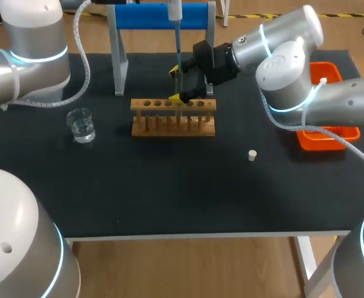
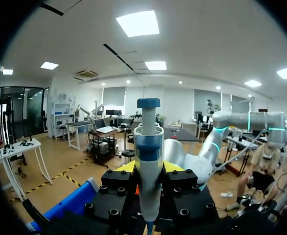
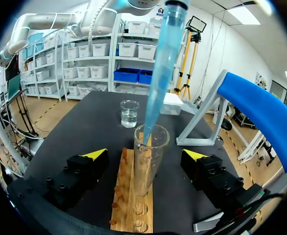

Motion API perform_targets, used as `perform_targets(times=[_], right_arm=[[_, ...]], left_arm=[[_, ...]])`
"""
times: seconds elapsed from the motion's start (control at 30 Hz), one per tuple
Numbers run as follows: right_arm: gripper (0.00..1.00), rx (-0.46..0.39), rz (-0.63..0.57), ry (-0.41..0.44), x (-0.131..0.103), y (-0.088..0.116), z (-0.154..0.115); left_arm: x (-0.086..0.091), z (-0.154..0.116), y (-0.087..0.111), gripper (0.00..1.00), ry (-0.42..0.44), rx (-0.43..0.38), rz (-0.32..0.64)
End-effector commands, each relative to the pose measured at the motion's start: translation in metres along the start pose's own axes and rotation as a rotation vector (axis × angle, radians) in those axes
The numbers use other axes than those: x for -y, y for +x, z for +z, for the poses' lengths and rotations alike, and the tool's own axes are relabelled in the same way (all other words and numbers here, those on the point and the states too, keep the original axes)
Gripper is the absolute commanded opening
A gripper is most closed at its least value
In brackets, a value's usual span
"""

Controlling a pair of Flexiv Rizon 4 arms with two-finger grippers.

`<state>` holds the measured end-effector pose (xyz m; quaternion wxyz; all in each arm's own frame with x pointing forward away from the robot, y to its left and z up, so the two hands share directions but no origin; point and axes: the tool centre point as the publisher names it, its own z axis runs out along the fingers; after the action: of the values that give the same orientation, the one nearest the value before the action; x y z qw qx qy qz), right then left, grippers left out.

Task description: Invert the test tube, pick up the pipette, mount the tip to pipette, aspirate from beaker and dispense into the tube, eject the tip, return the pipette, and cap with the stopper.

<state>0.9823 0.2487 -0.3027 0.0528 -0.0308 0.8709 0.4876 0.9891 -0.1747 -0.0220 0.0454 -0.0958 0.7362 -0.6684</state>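
dispensing looks to be the step in hand. on the black table (image 1: 169, 198), the wooden test tube rack (image 1: 172, 124) stands mid-table. the white and blue pipette (image 2: 148, 161) hangs above it. the clear glass test tube (image 3: 151, 161) sits upright in the rack, with the translucent blue pipette tip (image 3: 158, 83) angled down into its mouth. to do this well, i judge, hold the pipette steady, keep the tip inside the rim, and press slowly so nothing splashes out. the left gripper (image 2: 148, 178) is clamped on the pipette body from both sides. the right gripper (image 3: 145, 154) stands wide apart around the tube and holds nothing, its yellow-tipped fingers (image 3: 95, 153) clear of the glass. the small white stopper (image 1: 252, 155) lies to the right of the rack and nearer.
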Motion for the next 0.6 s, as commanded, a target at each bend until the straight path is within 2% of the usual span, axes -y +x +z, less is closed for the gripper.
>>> perform_targets(times=[0.03, 0.6], right_arm=[[1.00, -0.005, 0.000, 0.003, -0.0003, -0.0010, -0.0010], [1.00, -0.005, 0.000, 0.003, -0.0003, -0.0010, -0.0010]], left_arm=[[-0.0031, 0.0003, -0.0020, 0.00, -0.007, 0.000, 0.005], [-0.0043, 0.0011, -0.0029, 0.00, -0.033, 0.025, 0.078]])
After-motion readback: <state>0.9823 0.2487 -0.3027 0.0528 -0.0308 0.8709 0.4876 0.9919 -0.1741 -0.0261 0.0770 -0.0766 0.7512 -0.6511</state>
